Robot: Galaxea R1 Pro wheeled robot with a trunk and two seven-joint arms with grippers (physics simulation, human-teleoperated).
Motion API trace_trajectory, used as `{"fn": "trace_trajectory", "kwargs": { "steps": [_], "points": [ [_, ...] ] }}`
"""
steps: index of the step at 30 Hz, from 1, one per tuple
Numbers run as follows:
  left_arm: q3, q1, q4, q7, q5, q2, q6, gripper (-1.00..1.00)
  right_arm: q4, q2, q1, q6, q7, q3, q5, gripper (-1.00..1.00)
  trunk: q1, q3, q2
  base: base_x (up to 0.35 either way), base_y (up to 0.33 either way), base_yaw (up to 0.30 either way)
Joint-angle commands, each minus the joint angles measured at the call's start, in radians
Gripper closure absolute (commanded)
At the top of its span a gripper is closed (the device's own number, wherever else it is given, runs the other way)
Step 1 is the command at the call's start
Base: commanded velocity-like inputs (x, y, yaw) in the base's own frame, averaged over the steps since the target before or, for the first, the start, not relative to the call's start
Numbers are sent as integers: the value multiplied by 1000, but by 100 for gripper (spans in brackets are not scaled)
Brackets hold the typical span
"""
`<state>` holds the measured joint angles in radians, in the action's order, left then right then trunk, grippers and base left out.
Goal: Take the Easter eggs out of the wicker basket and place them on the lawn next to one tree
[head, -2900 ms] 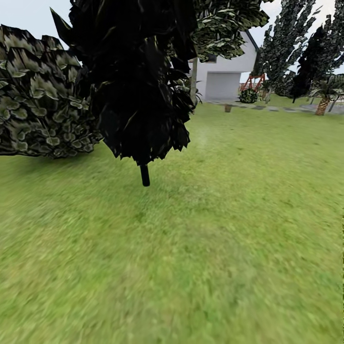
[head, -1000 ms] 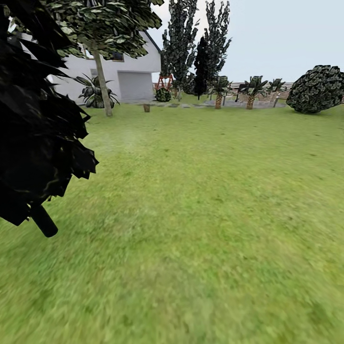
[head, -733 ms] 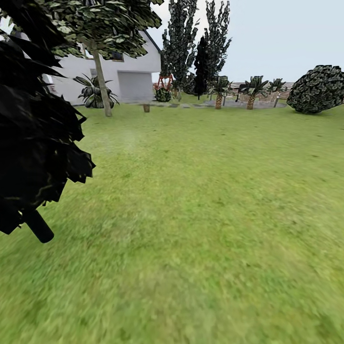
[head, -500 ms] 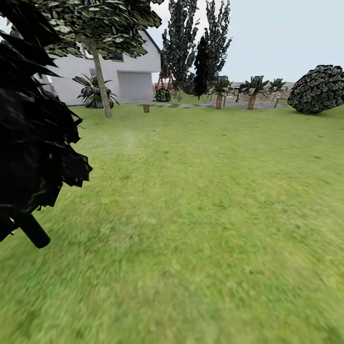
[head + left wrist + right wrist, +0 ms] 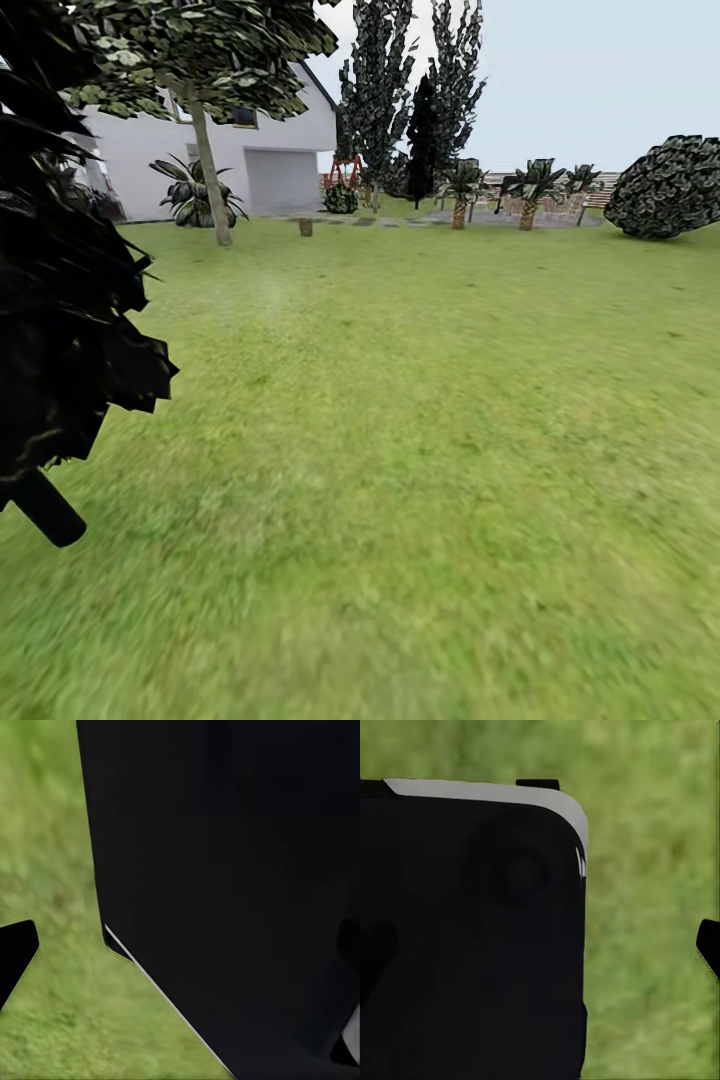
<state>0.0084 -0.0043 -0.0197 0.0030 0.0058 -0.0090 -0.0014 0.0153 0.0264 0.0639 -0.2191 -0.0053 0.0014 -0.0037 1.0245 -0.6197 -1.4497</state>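
The lawn [image 5: 420,430] spreads wide in the head view, short mottled green grass running to the garden's far end. A tree with a pale, slightly leaning trunk [image 5: 211,178] stands far off at the left, in front of the white house [image 5: 265,150]. The Easter eggs and the wicker basket are out of view. In the left wrist view one dark fingertip [image 5: 15,954] shows over grass beside a black part of my body [image 5: 240,892]. In the right wrist view a dark fingertip [image 5: 709,949] shows at the edge, next to a black body panel [image 5: 472,937]. Nothing is seen in either gripper.
A black-leaved tree [image 5: 60,300] with a thin dark stem [image 5: 45,510] stands close at my left. A small brown object [image 5: 306,227], too far to identify, sits near stepping stones [image 5: 370,221]. Small palms [image 5: 525,190], tall dark trees [image 5: 400,90] and a round bush [image 5: 668,187] line the far side.
The whole view has swung right since the earliest frame, then crept forward; the black-leaved tree slides left and down in the picture. That is my own motion, not the things'.
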Motion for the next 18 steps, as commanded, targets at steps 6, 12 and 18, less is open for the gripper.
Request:
{"fn": "trace_trajectory", "kwargs": {
  "steps": [6,12,18],
  "points": [
    [1,0,0,0,0,0,0,-100,1,-2,1,-3,-1,0,2,-100,1,-1,0,340,0,0],
    [1,0,0,0,0,0,0,-100,0,1,1,-3,0,0,1,-100,1,-1,0,340,0,0],
    [1,0,0,0,0,0,0,-100,0,-2,1,-3,0,0,1,-100,1,-1,0,340,0,0]
  ]
}}
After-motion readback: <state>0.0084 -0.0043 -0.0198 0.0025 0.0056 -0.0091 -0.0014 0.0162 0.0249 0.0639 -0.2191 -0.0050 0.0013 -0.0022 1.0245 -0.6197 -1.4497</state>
